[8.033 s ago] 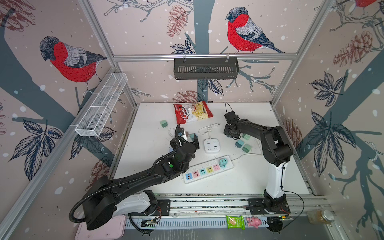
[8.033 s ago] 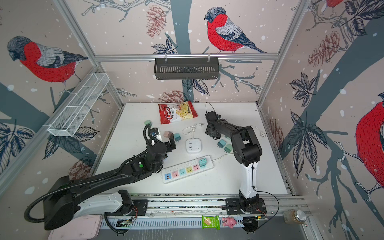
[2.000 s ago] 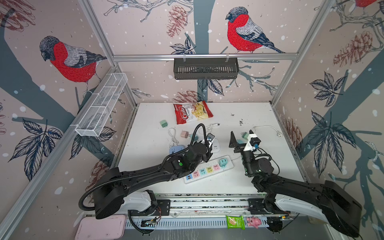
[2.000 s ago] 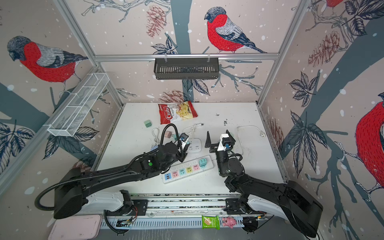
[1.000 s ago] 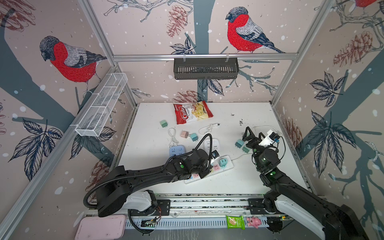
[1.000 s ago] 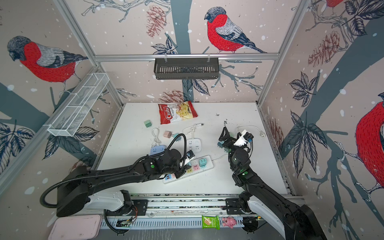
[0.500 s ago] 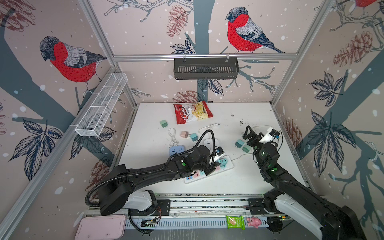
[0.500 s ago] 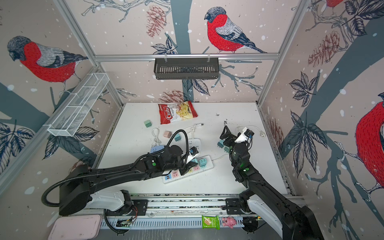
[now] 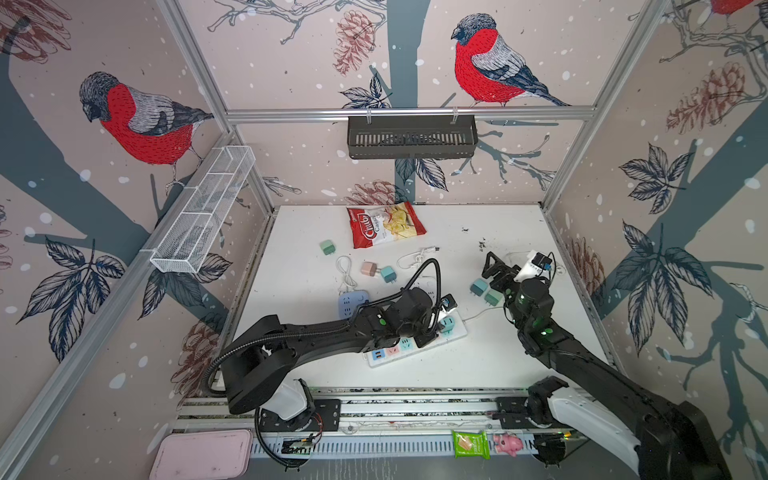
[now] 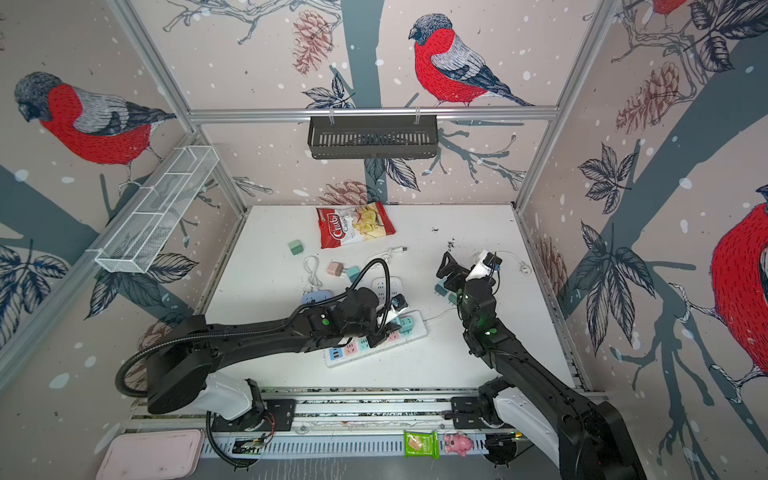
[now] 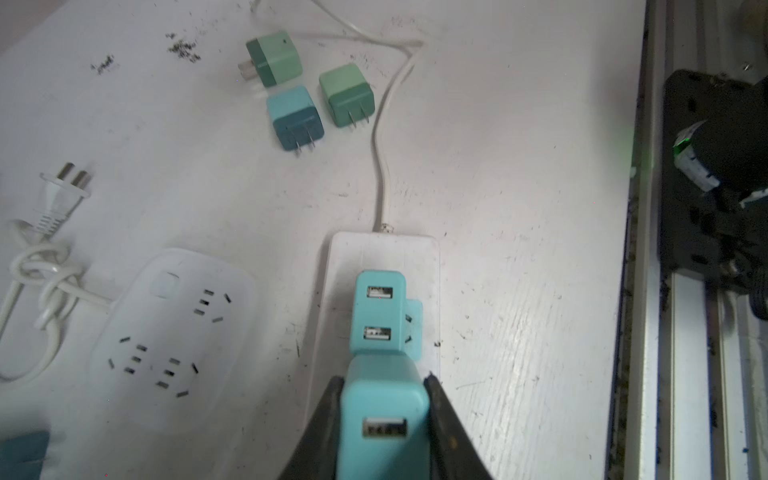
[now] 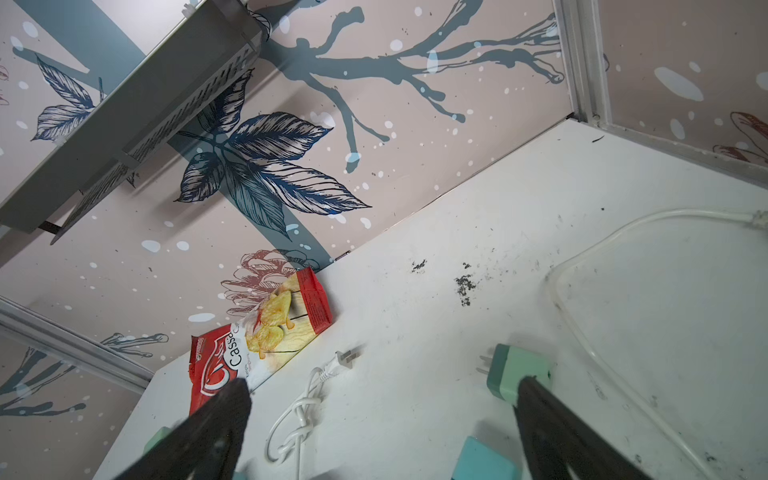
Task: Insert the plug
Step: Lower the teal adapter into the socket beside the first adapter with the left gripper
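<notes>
Step in hand, by our reading: seating the plug. The left gripper (image 11: 383, 380) has its jaws clamped on the sides of a teal USB charger plug (image 11: 384, 432), USB port facing the wrist camera. The plug stands over the white power strip (image 11: 382, 253), touching or just beside a second teal charger (image 11: 378, 316) that sits in the strip's end socket. In both top views the wrist hides the contact, so we cannot tell whether the prongs have entered the slots. The right gripper (image 12: 382, 390) hangs with jaws wide and empty above loose chargers (image 9: 478, 286) near the table's right side, well apart from the strip. Next move, as we judge it: a straight push down with the prongs square to the slots. The unbraced strip may slide or tip.
</notes>
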`<action>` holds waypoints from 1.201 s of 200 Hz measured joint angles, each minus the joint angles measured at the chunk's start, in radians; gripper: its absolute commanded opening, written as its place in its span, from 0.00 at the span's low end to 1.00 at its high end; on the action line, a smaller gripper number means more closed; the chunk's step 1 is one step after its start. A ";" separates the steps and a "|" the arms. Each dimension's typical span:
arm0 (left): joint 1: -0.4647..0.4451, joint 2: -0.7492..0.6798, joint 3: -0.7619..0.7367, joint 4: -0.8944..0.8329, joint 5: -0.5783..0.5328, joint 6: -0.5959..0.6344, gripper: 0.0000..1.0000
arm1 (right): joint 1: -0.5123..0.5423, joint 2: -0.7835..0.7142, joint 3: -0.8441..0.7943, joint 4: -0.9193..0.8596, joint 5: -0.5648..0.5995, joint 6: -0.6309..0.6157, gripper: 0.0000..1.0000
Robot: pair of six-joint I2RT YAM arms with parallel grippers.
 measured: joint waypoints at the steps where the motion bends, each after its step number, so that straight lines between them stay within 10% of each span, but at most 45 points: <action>1: 0.000 0.001 0.002 -0.002 0.000 0.001 0.00 | 0.000 0.000 0.000 0.000 0.000 0.001 1.00; 240: -0.001 0.002 0.011 -0.080 0.000 0.011 0.00 | -0.016 0.035 0.032 -0.059 -0.014 0.037 1.00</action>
